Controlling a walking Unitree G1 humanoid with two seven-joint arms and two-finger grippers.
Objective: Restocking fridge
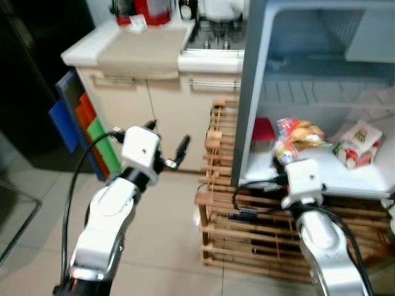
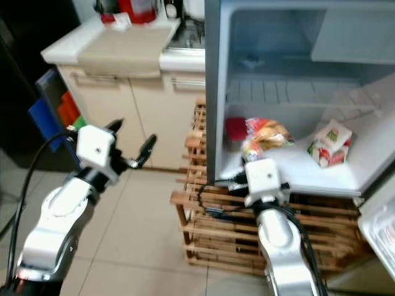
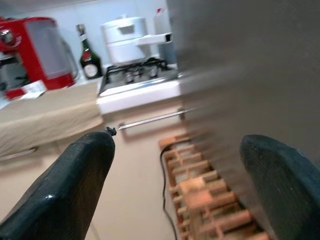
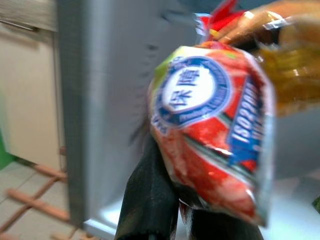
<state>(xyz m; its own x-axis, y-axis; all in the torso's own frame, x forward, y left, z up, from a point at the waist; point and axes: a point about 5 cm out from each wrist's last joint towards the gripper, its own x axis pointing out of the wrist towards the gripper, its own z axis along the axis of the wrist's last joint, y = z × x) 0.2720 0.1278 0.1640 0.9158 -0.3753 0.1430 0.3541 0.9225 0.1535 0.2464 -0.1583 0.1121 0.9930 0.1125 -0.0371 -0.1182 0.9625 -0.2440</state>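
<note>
Open fridge (image 2: 216, 92) up ahead of the right fingers, grey wall closest, white floor inside, sitting on a slatted wooden rack (image 2: 203, 234). Cream kitchen bench (image 1: 136, 52) past the left fingers, red appliance (image 3: 35, 47) at the back of it, dark bottle (image 3: 89, 55) next to that, then a gas hob with a white pot (image 3: 127, 37) on top. Coloured folders (image 1: 83, 123) leaning against the cabinet side, out beyond the left arm.

Right gripper (image 4: 167, 215) reaching in at the fridge's front edge, fingers (image 4: 147, 200) clamped on a red and blue snack bag (image 4: 212, 130), the bag sticking up and away from the fingertips, printing a bit blurry. Same bag (image 2: 262, 139) visible from the head, just past the white wrist block, over the fridge floor. Can't tell if it's touching the floor or hanging just above.

Further in from those fingers: red box (image 2: 236, 129) to the inner left, white carton with green and red print (image 2: 330, 145) lying tilted off to the right, well apart from the bag.

Left gripper (image 1: 166, 145) held out in the air over the tiled floor, short of the cabinets, fingers (image 3: 75, 180) spread wide with nothing between.
</note>
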